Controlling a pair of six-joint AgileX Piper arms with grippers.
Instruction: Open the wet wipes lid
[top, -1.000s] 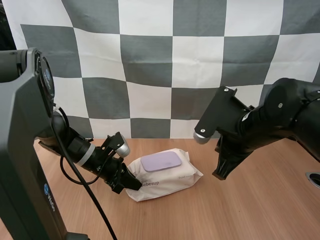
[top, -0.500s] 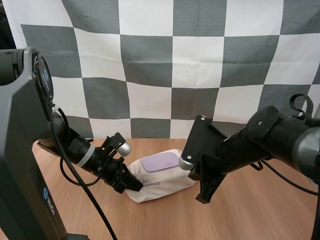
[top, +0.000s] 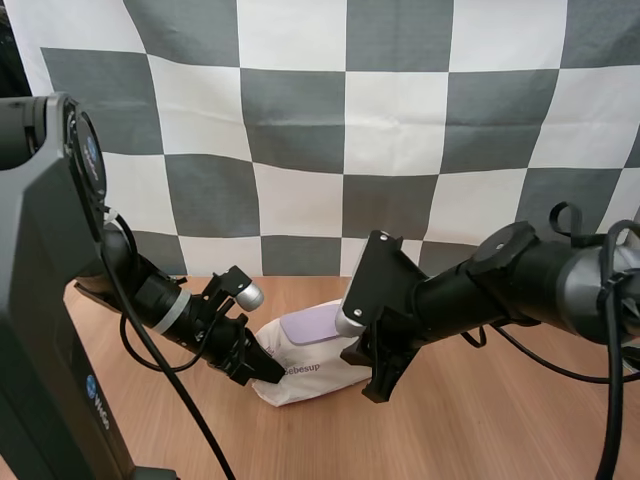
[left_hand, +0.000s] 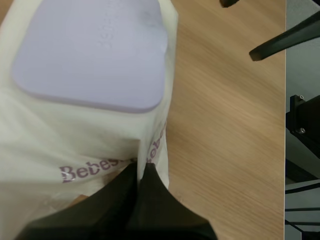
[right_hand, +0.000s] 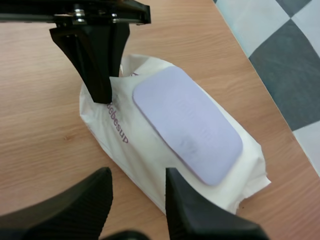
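Pack of wet wipes (top: 310, 368): a soft white wrapper with purple lettering, lying flat on the light wood tabletop (top: 480, 420). Lid (right_hand: 187, 122): pale lilac, a rounded rectangle on the pack's upper face, lying flush and closed. Your left pincer (top: 268, 370): at the end of the pack nearest your left arm. Its fingers are drawn together with a fold of the wrapper nipped between the tips, just beside the printed lettering. The lid's short edge lies a little beyond those tips and is not touched. Your right pincer (right_hand: 136, 177): on the side of the pack opposite the left one. Its fingers are spread apart, ribbed inner faces turned to each other, with nothing held between them. It hangs over the pack's long side, near the lid's edge; you cannot tell whether either tip touches the wrapper. In the high view your right arm reaches across in front of the pack's far end and covers that part, its fingers pointing down toward the tabletop just beside the pack.
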